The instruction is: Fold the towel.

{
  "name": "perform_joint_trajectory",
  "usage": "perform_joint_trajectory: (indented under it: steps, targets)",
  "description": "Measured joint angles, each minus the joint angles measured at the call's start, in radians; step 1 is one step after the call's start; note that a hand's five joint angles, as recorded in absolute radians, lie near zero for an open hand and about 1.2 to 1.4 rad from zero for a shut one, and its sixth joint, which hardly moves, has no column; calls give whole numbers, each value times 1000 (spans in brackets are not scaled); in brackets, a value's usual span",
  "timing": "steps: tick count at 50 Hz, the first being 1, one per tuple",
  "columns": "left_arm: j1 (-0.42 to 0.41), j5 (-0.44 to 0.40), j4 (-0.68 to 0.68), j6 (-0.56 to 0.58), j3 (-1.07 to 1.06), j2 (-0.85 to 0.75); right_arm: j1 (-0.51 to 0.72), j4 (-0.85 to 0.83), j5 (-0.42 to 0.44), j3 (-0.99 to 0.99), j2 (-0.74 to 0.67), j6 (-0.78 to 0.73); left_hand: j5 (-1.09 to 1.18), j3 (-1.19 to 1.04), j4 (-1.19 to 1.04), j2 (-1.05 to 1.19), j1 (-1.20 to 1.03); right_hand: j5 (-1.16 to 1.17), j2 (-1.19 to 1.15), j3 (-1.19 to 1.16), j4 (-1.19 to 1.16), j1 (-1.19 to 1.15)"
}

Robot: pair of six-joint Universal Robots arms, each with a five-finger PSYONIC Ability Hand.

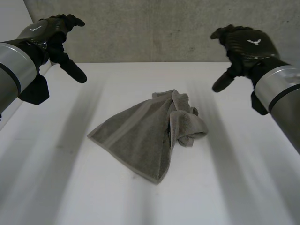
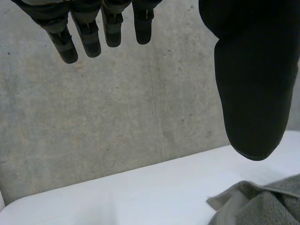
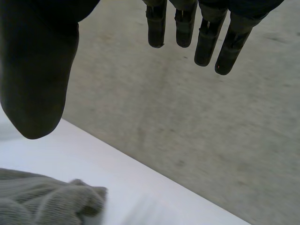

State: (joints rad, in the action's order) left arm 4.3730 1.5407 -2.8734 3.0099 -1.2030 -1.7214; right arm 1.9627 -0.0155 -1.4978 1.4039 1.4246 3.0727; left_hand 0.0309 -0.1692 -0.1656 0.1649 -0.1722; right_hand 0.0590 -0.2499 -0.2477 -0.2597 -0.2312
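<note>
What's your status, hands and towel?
Left hand open, raised above white table. Right hand open, raised. Crumpled grey terry towel lies between them, unfolded, ungrasped.

Grey terry towel (image 1: 145, 136) with flat woven band along its edges, lying crumpled near the middle of the white table (image 1: 56, 187), spreading flat toward 1 near corner, bunching into rumpled folds on its right side

White table (image 1: 243, 197), smooth matte top; mottled grey concrete wall (image 1: 150, 28) rising right behind its far edge.
</note>
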Motion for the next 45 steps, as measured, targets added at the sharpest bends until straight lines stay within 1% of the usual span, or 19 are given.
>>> perform_joint_trajectory:
  steps: [5,8,13,26,33,37,40,42,43,45]
  targets:
    - [-31,55,1,43,0,3,-25,56,-58,-29,-3,-7,0,0,0,0,0,0,0,0,0,0]
    - [-48,91,-1,61,0,3,-30,93,-71,-49,-10,-12,0,0,0,0,0,0,0,0,0,0]
    - [-66,126,-3,95,0,2,-35,130,-75,-67,-18,-15,0,0,0,0,0,0,0,0,0,0]
    - [-73,129,-6,120,0,-4,-44,136,-70,-69,-17,-22,0,0,0,0,0,0,0,0,0,0]
    - [-73,121,-10,118,-4,-9,-50,133,-62,-73,-17,-64,0,0,0,0,0,0,0,-1,0,0]
    - [-74,114,-17,122,-11,-17,-46,133,-51,-74,-20,-124,0,0,0,0,0,0,0,0,0,0]
    - [-74,100,-27,136,-24,-29,-42,140,-27,-70,-36,-225,0,0,0,0,0,0,0,-1,0,0]
    - [-74,79,-37,166,-48,-40,-38,150,4,-61,-56,-337,0,0,0,0,0,0,0,0,0,0]
    - [-74,74,-40,174,-54,-42,-37,153,13,-57,-61,-368,0,0,0,0,0,0,0,0,0,0]
    - [-74,49,-55,217,-92,-50,-31,163,55,-33,-77,-494,0,0,0,0,0,0,0,0,0,0]
